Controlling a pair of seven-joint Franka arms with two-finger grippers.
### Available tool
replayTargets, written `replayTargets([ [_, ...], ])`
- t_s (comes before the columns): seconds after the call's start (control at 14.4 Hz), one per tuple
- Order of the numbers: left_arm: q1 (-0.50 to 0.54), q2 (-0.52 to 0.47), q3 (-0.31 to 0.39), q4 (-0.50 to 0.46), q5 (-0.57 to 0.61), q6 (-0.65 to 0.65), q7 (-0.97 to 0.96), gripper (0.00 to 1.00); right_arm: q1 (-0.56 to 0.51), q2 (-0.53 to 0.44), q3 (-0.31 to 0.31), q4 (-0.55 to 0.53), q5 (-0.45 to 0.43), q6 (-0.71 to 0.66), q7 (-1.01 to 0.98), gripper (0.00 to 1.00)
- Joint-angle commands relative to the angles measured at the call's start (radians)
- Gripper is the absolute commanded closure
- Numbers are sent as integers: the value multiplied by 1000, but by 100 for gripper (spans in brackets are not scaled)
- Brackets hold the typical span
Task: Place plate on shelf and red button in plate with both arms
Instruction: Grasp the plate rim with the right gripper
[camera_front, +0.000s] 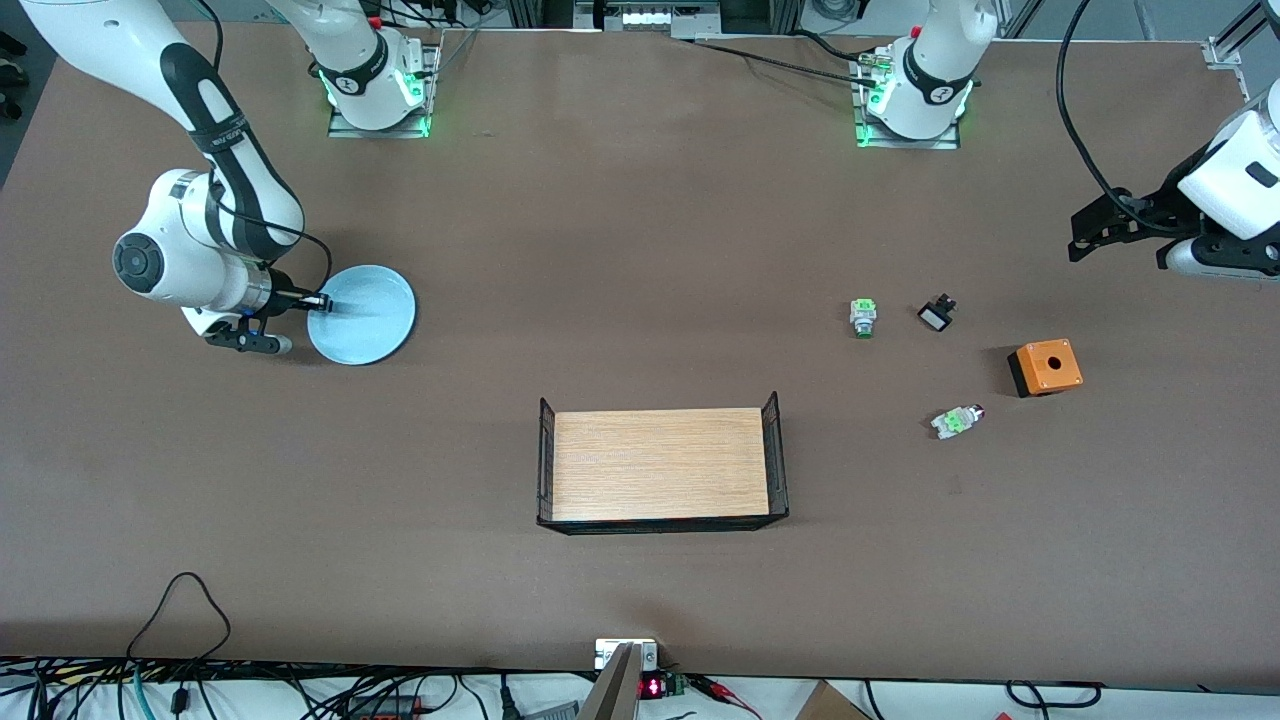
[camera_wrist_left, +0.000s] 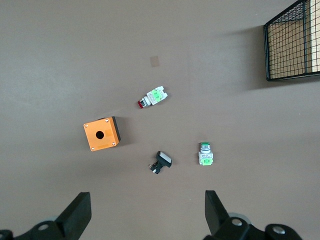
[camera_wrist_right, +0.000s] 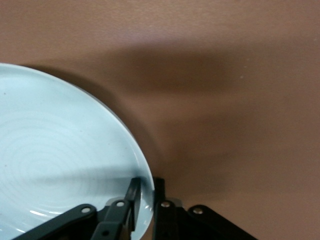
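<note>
Glazed pale-blue ware: the plate (camera_front: 362, 314) lies flat on the table (camera_front: 640, 250) toward the right arm's end, well apart from the tray (camera_front: 660, 465). We see the right gripper (camera_front: 318, 301) at the plate's edge, its fingers (camera_wrist_right: 134, 200) closing on the raised rim, one inside the dish and one outside, as the right wrist view shows. We judge the plate stiff, smooth and breakable; a grip on one edge leaves the rest hanging off to one side, so we expect it to tip or slip unless lifted slowly and kept level.

The red button (camera_front: 958, 421) lies on its side toward the left arm's end, nearer the front camera than the green switch (camera_front: 863, 317) and the black part (camera_front: 936, 314), and near the orange box (camera_front: 1045, 367). We judge it light, hard and apt to roll; the squarish pale body with the green middle offers flatter faces than the small red cap.

The left gripper (camera_wrist_left: 145, 215) hangs over the table above these parts, jaws spread wide, holding nothing.
</note>
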Motion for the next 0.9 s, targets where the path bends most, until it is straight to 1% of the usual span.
replayTargets([
  [0.0, 4, 18, -1, 37, 16, -24, 19, 0, -14, -11, 34, 9, 18, 1, -16, 100],
  [0.21, 5, 18, -1, 37, 16, -24, 21, 0, -16, -20, 35, 16, 16, -24, -21, 100],
  [0.35, 4, 18, -1, 37, 16, -24, 19, 0, -14, -45, 38, 24, 18, -54, -19, 100],
  [0.49, 4, 18, -1, 37, 16, -24, 19, 0, -16, -77, 63, 65, 21, -126, -13, 100],
  [0.56, 4, 18, -1, 37, 16, -24, 19, 0, -16, -92, 63, 101, 22, -175, -13, 100],
  [0.62, 5, 18, -1, 37, 16, -24, 19, 0, -14, -103, 63, 137, 31, -221, -13, 100],
  [0.76, 4, 18, -1, 37, 16, -24, 19, 0, -13, -127, 63, 208, 117, -318, -14, 100],
  [0.83, 4, 18, -1, 37, 16, -24, 19, 0, -13, -137, 63, 237, 126, -355, -14, 100],
])
